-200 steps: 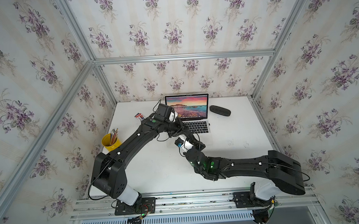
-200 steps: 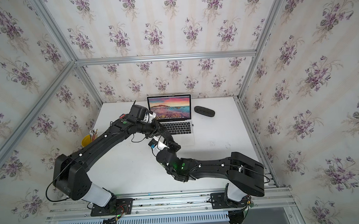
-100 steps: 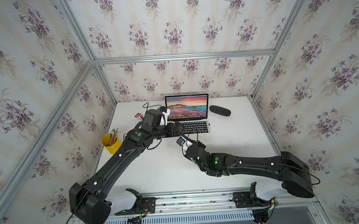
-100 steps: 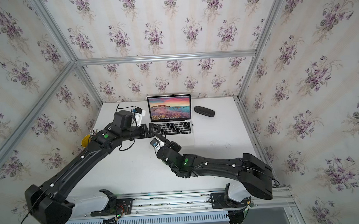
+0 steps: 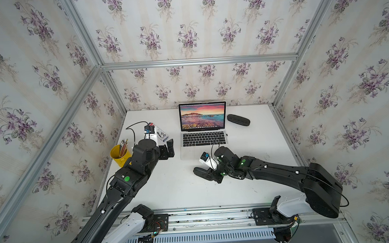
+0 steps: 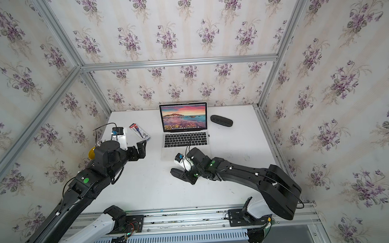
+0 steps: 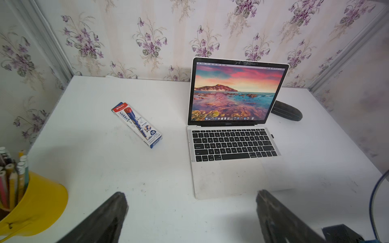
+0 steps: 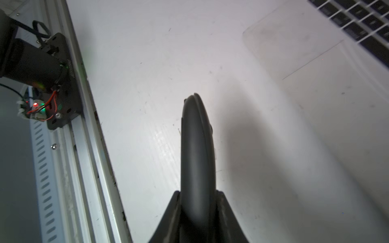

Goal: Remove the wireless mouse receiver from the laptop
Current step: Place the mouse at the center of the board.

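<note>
The silver laptop stands open at the back middle of the table, with a sunset seascape on its screen. The wireless mouse receiver is a tiny black stub sticking out of the laptop's right edge, and it also shows in the left wrist view. My left gripper hovers open and empty just left of the laptop's front-left corner. My right gripper is shut on a black mouse, held on edge low over the table in front of the laptop.
A yellow cup of pencils stands at the left edge. A pencil box lies left of the laptop and a long black case to its right. The metal rail runs along the front edge.
My left gripper has drawn back leftward from the laptop's keyboard side and opened. My right gripper has carried the mouse away from the laptop's front, toward the near side.
</note>
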You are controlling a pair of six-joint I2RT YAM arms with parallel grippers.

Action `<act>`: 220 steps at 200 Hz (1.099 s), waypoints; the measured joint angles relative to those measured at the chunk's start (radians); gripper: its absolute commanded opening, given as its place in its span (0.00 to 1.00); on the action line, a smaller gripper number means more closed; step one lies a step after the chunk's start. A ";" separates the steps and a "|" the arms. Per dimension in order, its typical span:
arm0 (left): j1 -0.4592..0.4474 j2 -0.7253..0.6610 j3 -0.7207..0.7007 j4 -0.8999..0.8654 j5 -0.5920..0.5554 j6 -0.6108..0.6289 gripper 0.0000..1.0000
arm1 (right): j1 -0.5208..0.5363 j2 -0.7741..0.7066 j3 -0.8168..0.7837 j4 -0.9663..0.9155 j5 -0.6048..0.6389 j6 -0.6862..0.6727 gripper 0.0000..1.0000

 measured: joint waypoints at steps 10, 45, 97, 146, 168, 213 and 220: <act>0.000 -0.008 -0.006 -0.002 -0.014 0.007 0.99 | -0.012 0.040 0.005 -0.002 -0.051 -0.003 0.00; -0.001 0.007 -0.008 -0.012 -0.013 0.023 0.99 | -0.084 0.188 0.025 0.005 -0.201 -0.033 0.02; -0.001 0.028 -0.010 -0.026 0.046 0.021 0.99 | -0.136 0.372 0.098 0.053 -0.457 -0.067 0.09; -0.002 0.045 -0.049 -0.025 0.070 0.005 0.99 | -0.152 0.426 0.114 0.063 -0.541 -0.053 0.40; -0.002 0.055 -0.061 -0.024 0.071 0.003 0.99 | -0.156 0.418 0.106 0.042 -0.520 -0.049 0.56; -0.002 0.073 -0.074 -0.024 0.071 -0.004 0.99 | -0.159 0.381 0.092 0.056 -0.505 -0.032 0.74; -0.002 0.074 -0.076 -0.023 0.071 -0.005 0.99 | -0.159 0.375 0.089 0.056 -0.495 -0.029 0.74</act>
